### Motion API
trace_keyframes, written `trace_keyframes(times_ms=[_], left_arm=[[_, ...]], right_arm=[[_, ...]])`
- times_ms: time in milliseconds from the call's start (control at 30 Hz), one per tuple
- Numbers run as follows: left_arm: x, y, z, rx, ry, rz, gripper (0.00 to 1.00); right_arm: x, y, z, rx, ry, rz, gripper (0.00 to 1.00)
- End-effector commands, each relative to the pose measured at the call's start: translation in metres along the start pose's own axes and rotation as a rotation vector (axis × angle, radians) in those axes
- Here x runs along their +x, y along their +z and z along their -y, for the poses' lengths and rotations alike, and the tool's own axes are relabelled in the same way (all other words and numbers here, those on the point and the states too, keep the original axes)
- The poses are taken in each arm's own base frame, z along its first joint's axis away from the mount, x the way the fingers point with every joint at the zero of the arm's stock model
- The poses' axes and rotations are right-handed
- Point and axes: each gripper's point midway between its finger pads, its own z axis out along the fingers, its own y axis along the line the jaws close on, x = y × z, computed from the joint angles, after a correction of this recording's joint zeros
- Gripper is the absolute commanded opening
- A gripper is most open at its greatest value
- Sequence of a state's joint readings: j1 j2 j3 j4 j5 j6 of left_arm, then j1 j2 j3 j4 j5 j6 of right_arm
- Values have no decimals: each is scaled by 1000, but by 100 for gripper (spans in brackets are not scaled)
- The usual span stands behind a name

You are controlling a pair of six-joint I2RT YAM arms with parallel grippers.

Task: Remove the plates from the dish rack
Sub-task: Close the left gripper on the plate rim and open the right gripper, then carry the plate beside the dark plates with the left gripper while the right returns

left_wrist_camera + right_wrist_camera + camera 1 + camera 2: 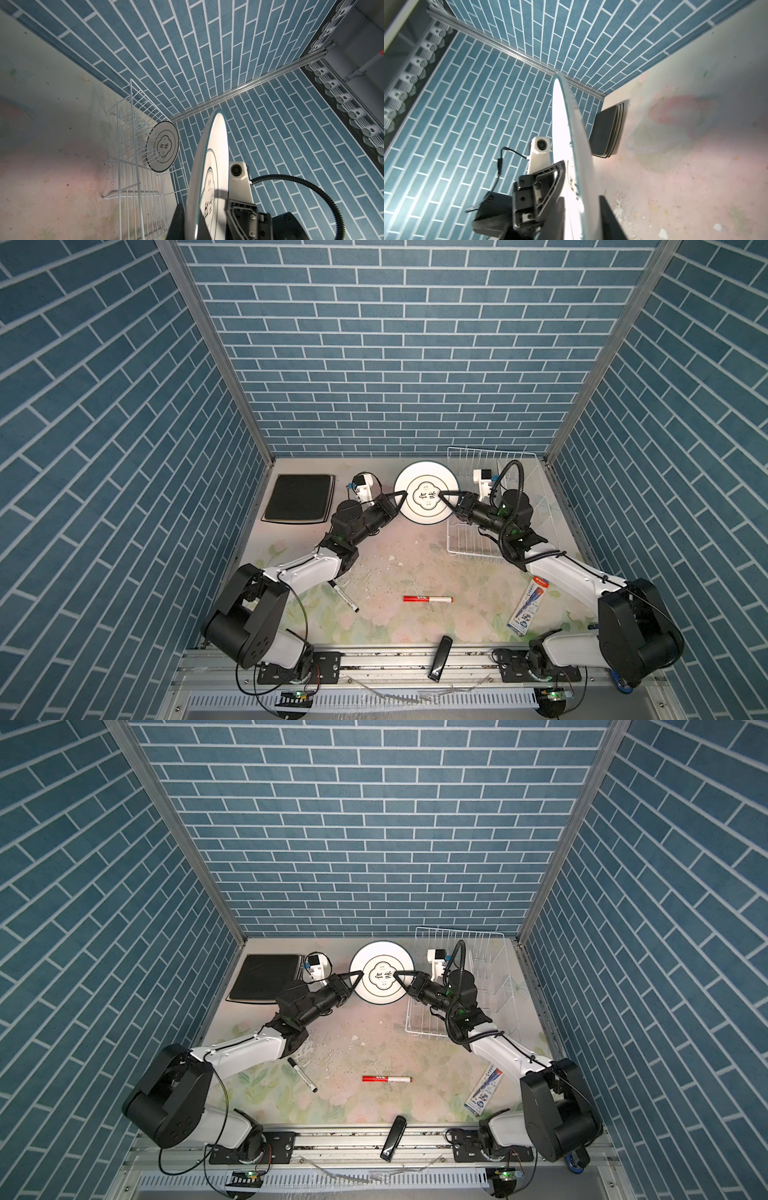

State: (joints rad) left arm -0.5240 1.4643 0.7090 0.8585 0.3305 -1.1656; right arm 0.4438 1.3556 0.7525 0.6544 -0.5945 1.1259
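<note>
A round white plate (426, 493) (380, 977) with a dark rim and clover motif hangs face-up above the table at the back centre, between both arms. My left gripper (402, 498) (192, 224) is shut on its left rim. My right gripper (444, 494) (583, 218) straddles the right rim with its jaws open; one finger lies by the top face and the other stands off the underside. The white wire dish rack (469, 543) (133, 166) stands at the back right under my right arm. In the left wrist view a second round plate (163, 146) stands upright in it.
A stack of square plates with a black one on top (299, 497) (607, 133) lies at the back left. A red marker (428, 598), a black marker (345, 599) and a pen package (528, 610) lie nearer the front. A black device (440, 657) rests on the front rail.
</note>
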Motion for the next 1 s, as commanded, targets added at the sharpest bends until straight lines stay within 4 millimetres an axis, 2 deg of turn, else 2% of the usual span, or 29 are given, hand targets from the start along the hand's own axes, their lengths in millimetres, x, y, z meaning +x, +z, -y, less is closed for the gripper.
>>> trace_keyframes(times_ms=[0,167,300,533,733,867,967], left_arm=[[-8,-9,-5,-15,16,39,0],[-23,-17,-14,-53,37,111,0],[-37,-25,-31,-135,76,165,0],[-59,-38,-65,-290,149,255,0],[-93,-52,-102,-377,161,357,0],[-98,-51,-120,-422,143,362,0],[-96,-49,-146,-499,69,334,0]], right_arm=[[-11,-1,-21,-72,-47,20,46],[-18,-6,-11,-26,-30,44,67],[-28,-11,-1,22,-17,66,77],[-39,-21,9,80,-22,100,80],[-43,-31,10,131,-66,113,80],[-47,-34,14,188,-117,126,80],[-50,-36,16,225,-147,129,80]])
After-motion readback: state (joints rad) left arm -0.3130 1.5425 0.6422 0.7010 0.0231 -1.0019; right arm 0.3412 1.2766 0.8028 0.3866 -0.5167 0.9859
